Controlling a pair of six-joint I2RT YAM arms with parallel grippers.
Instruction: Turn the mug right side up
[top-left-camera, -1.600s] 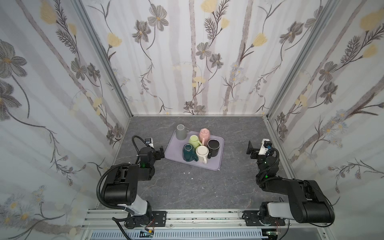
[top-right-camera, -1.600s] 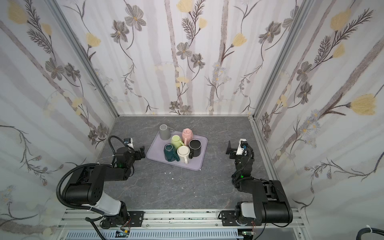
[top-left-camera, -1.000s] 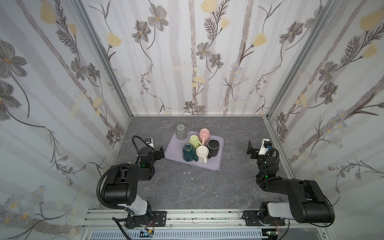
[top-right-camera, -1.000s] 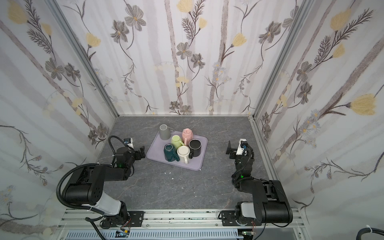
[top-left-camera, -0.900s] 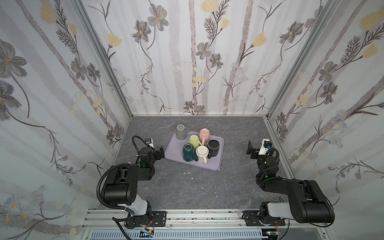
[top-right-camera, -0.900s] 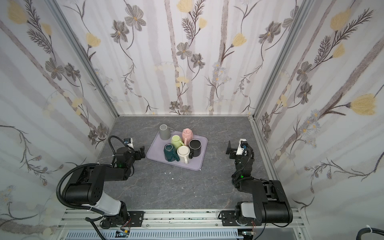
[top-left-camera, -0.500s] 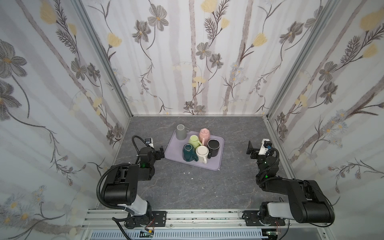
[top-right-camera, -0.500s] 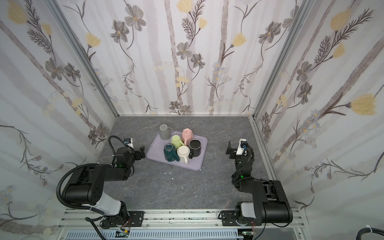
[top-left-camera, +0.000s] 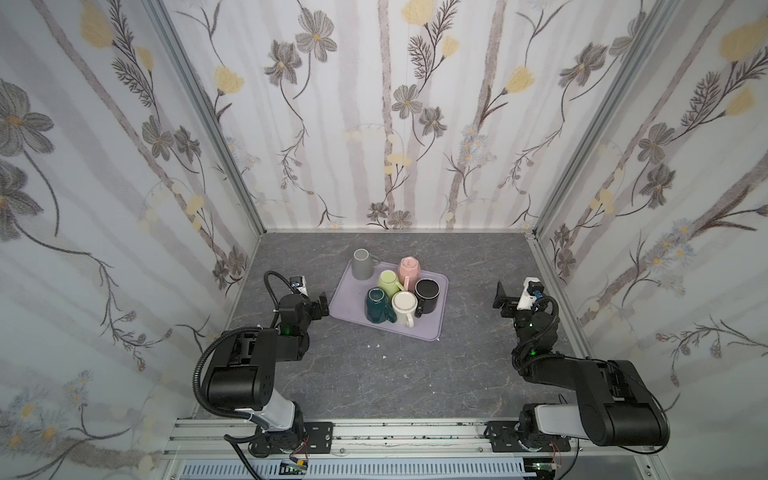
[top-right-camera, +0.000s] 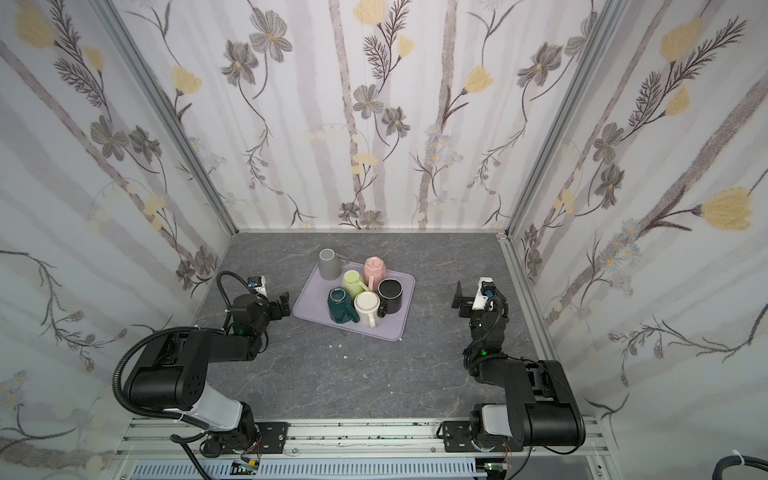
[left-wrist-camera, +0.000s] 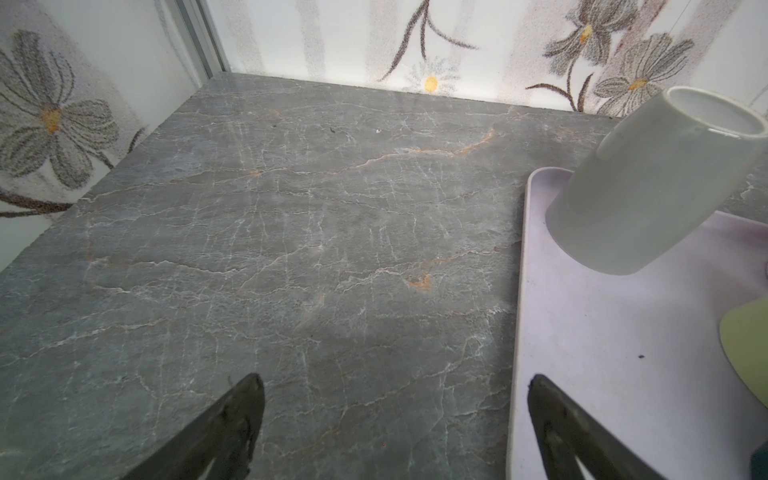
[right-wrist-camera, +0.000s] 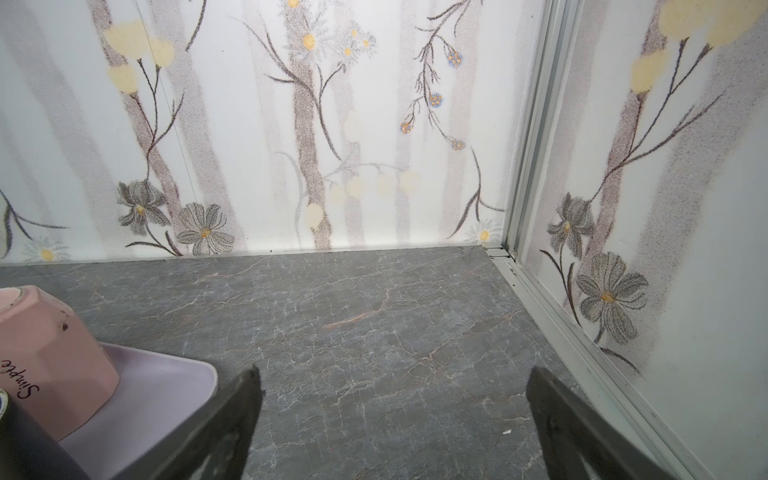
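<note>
Six mugs (top-left-camera: 404, 301) crowd one lilac tray (top-left-camera: 432, 324) on the bench (top-left-camera: 374, 374). Two pincers flank it, left pincer (top-left-camera: 321, 306) and right pincer (top-left-camera: 502, 302), both released and empty.

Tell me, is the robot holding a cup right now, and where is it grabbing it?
No, nothing is held. The left tool and right tool are both open and empty, apart from the mugs on the tray.
</note>
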